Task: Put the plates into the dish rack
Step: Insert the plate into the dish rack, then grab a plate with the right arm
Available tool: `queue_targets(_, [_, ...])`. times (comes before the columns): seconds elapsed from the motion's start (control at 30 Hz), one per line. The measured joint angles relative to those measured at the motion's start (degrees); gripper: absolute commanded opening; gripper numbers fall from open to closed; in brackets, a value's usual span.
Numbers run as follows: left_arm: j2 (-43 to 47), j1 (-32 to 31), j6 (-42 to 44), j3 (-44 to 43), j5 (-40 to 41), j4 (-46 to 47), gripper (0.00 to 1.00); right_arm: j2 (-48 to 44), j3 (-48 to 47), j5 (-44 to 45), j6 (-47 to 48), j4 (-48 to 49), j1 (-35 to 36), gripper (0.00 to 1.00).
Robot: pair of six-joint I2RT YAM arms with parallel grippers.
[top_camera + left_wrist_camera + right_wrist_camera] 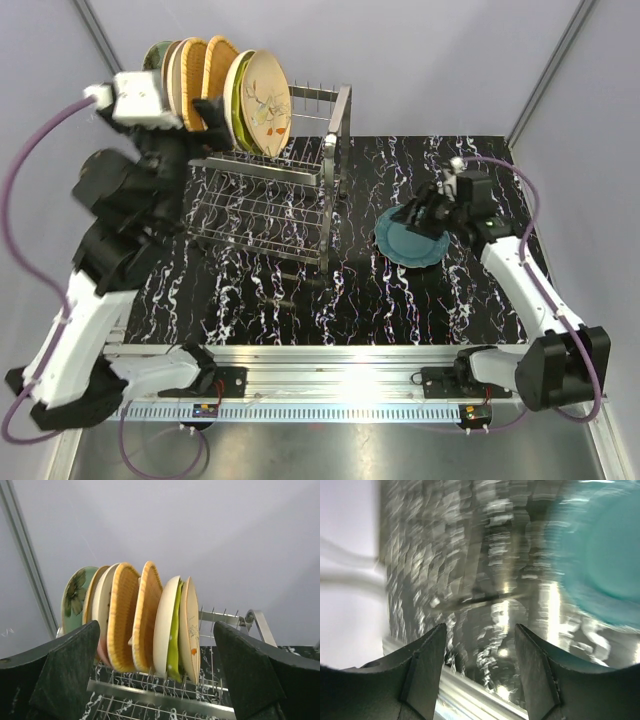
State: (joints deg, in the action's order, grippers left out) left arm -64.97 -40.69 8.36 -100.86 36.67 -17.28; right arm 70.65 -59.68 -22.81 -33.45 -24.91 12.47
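The silver wire dish rack [265, 205] stands at the back left of the table. Several plates stand upright in its top tier: mint-green with flower [75, 600], cream [104, 610], two orange wicker [122, 622], cream and lime dotted [174, 630], beige floral [266, 100]. My left gripper [212, 112] is open and empty at the rack's left end; its view [155, 680] faces the row of plates. A teal plate [410, 240] lies flat on the table at the right. My right gripper [420, 215] is open and empty well above it. The right wrist view is blurred, with the teal plate [605, 550] at upper right.
The black marbled table [300, 300] has an aluminium rail [320, 360] along its near edge. The rack's right prongs [310, 100] hold nothing. Grey walls close the back and sides.
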Motion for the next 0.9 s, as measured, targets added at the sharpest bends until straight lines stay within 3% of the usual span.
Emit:
queue_targets(0.13, [11.5, 0.0, -3.1, 11.3, -1.2, 1.0, 0.99, -0.3, 7.8, 0.8, -2.8, -0.3, -12.0, 0.67])
queue_targets(0.27, [20.2, 0.0, -5.9, 21.9, -2.3, 0.6, 0.99, -0.3, 12.8, 2.8, -6.3, -0.2, -17.0, 0.68])
queue_targets(0.63, [25.7, 0.0, -8.9, 44.9, -3.2, -3.2, 0.99, -3.0, 23.0, 10.3, -12.5, 2.4, -19.4, 0.71])
queue_targets(0.9, [26.4, 0.0, -8.9, 50.0, -3.5, -3.3, 0.99, 3.5, 29.7, 10.1, -17.8, 13.9, -19.5, 0.71])
